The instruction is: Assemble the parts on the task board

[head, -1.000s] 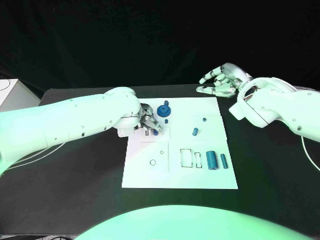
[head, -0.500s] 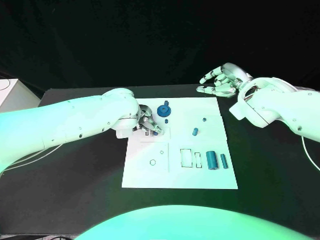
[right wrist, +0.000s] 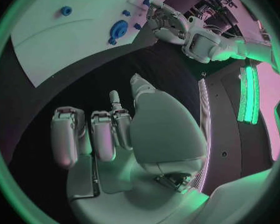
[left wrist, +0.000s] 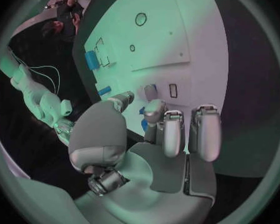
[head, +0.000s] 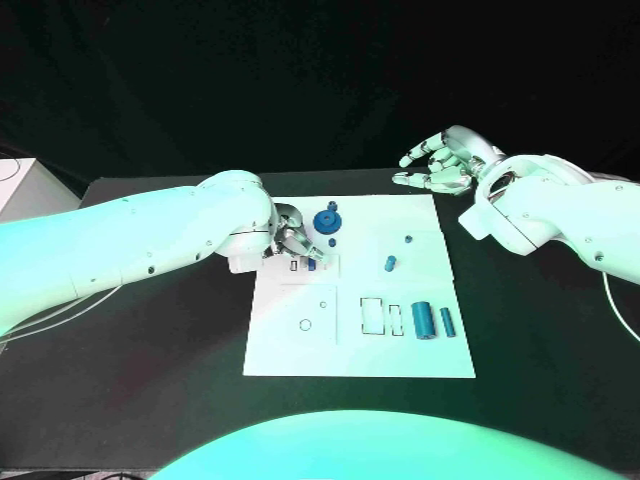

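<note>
The white task board [head: 363, 352] lies mid-table. My left hand [head: 294, 238] is low over its back left part, thumb and a finger hovering over a small blue part [head: 312, 263] beside a narrow slot [head: 293, 265]. In the left wrist view the left hand [left wrist: 154, 130] curls over the board [left wrist: 168, 40], and the part [left wrist: 142, 111] peeks out between the fingertips. A blue gear [head: 330, 222] stands just behind. My right hand [head: 438, 165] hovers over the board's far right corner, fingers loosely spread and holding nothing. The right wrist view shows that hand [right wrist: 115, 129] well away from the gear [right wrist: 119, 29].
Two blue cylinders [head: 433, 321] lie at the board's right front, beside rectangular cut-outs [head: 374, 315]. A short blue piece [head: 389, 264] and a tiny peg [head: 407, 240] sit mid-right. A white box [head: 3, 190] with cables stands at the table's far left.
My left hand has risen slightly, uncovering more of the small blue part and the slot. The right hand has stayed put.
</note>
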`<control>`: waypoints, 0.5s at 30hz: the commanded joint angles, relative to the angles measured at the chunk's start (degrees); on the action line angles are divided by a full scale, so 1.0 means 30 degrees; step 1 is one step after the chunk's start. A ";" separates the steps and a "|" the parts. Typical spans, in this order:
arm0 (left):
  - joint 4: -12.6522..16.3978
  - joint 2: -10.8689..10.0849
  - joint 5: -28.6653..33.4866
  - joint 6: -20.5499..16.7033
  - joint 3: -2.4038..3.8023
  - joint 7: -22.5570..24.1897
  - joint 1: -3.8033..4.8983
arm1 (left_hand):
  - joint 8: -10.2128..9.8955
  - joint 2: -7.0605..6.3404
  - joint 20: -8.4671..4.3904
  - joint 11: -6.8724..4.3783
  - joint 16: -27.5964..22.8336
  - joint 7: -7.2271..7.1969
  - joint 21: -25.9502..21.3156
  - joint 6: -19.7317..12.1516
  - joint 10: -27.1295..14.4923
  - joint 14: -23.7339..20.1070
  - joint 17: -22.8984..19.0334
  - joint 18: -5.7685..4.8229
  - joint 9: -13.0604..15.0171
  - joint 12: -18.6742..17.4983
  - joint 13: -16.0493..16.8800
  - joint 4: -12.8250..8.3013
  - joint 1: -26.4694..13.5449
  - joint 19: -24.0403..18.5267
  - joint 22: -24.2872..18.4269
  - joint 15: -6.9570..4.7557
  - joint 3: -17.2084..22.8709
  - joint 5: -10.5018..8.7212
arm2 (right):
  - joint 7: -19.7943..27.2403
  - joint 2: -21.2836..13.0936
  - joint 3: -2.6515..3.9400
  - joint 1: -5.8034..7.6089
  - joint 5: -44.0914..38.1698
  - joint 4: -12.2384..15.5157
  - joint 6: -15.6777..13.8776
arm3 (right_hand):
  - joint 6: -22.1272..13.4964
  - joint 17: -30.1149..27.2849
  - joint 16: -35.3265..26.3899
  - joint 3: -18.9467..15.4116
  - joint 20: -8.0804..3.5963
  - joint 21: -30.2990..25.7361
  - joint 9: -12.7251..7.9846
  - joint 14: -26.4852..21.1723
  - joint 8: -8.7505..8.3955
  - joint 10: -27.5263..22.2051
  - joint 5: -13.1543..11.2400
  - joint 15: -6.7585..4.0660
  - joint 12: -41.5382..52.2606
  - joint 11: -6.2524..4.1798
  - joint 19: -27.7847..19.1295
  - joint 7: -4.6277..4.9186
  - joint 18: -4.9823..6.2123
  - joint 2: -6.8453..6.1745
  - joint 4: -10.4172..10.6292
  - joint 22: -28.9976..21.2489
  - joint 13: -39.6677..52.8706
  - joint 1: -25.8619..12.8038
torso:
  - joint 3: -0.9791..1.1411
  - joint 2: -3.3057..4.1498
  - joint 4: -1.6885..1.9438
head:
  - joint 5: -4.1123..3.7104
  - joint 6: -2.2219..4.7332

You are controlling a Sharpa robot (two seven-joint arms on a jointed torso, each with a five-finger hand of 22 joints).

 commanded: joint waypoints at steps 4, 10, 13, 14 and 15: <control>0.0251 -0.0181 0.0483 0.0181 0.0593 0.0134 0.0034 | -0.0121 -0.0054 -0.0026 0.0015 -0.0042 0.0139 -0.0214 -0.0227 -0.0440 0.1966 0.4857 -0.0073 -0.0044 -0.0399 -0.0487 0.0255 0.0490 -0.0053 0.1689 -0.0060 -0.0233 -0.0139 | 0.0194 0.0032 0.0002 -0.0057 0.0006 -0.0109 0.0109 | -0.0155 0.2626 -0.0093 0.0010 0.0100 -0.0059 0.0009 0.1374 0.0110 0.0253 0.0034 0.0075 -0.0126 0.0173 0.0863 -0.0031 0.0211 0.0000 0.0107 0.3233 0.3276 -0.0174 | 0.0002 -0.0036 -0.0001 | -0.0021 0.0003; -0.0308 -0.0480 0.1503 0.0495 0.1160 0.0402 0.0325 | -0.0708 0.0169 0.0378 0.0635 -0.0446 0.0850 -0.1106 -0.1800 -0.3172 0.1739 0.4218 0.0268 -0.0211 -0.3026 -0.4221 0.0478 0.1923 -0.1086 0.0176 0.0468 -0.0660 0.0104 | 0.0196 0.0041 0.0002 -0.0095 0.0051 -0.0311 0.0116 | -0.0172 0.2631 -0.0094 0.0006 0.0101 -0.0077 0.0007 0.1375 0.0113 0.0263 0.0040 0.0077 -0.0111 0.0175 0.0856 -0.0028 0.0215 0.0016 0.0108 0.3222 0.3286 -0.0216 | 0.0008 -0.0048 -0.0002 | -0.0065 0.0003; -0.0888 -0.0580 0.2011 0.0475 0.1375 0.0782 0.0549 | -0.0876 0.0297 0.0511 0.0791 -0.0504 0.1008 -0.1225 -0.2137 -0.3578 0.1699 0.4128 0.0312 -0.0276 -0.3296 -0.4666 0.0455 0.2394 -0.1213 0.0007 0.0595 -0.0689 0.0177 | 0.0217 0.0043 0.0002 -0.0101 0.0073 -0.0383 0.0091 | -0.0174 0.2616 -0.0101 0.0009 0.0102 -0.0075 0.0007 0.1370 0.0114 0.0260 0.0044 0.0077 -0.0115 0.0175 0.0856 -0.0028 0.0214 0.0020 0.0104 0.3223 0.3283 -0.0216 | 0.0020 -0.0018 0.0005 | -0.0079 0.0003; -0.1122 -0.0595 0.2133 0.0472 0.1432 0.0921 0.0649 | -0.1034 0.0352 0.0591 0.0899 -0.0608 0.1129 -0.1365 -0.2386 -0.3879 0.1632 0.3966 0.0365 -0.0346 -0.3502 -0.4993 0.0456 0.2666 -0.1369 -0.0217 0.0688 -0.0709 0.0206 | 0.0236 0.0043 0.0002 -0.0103 0.0083 -0.0402 0.0070 | -0.0174 0.2616 -0.0101 0.0009 0.0102 -0.0075 0.0007 0.1370 0.0114 0.0260 0.0044 0.0077 -0.0115 0.0175 0.0856 -0.0028 0.0214 0.0020 0.0104 0.3223 0.3283 -0.0216 | 0.0020 0.0004 0.0002 | -0.0075 0.0017; -0.1359 -0.0605 0.2240 0.0451 0.1480 0.1049 0.0751 | -0.1169 0.0378 0.0658 0.0992 -0.0714 0.1230 -0.1519 -0.2572 -0.4172 0.1562 0.3803 0.0421 -0.0414 -0.3707 -0.5309 0.0455 0.2869 -0.1541 -0.0461 0.0772 -0.0730 0.0228 | 0.0260 0.0043 0.0002 -0.0104 0.0094 -0.0420 0.0049 | -0.0174 0.2616 -0.0101 0.0009 0.0102 -0.0075 0.0007 0.1370 0.0114 0.0260 0.0044 0.0077 -0.0115 0.0175 0.0856 -0.0028 0.0214 0.0020 0.0104 0.3223 0.3283 -0.0216 | 0.0012 0.0021 -0.0002 | -0.0066 0.0058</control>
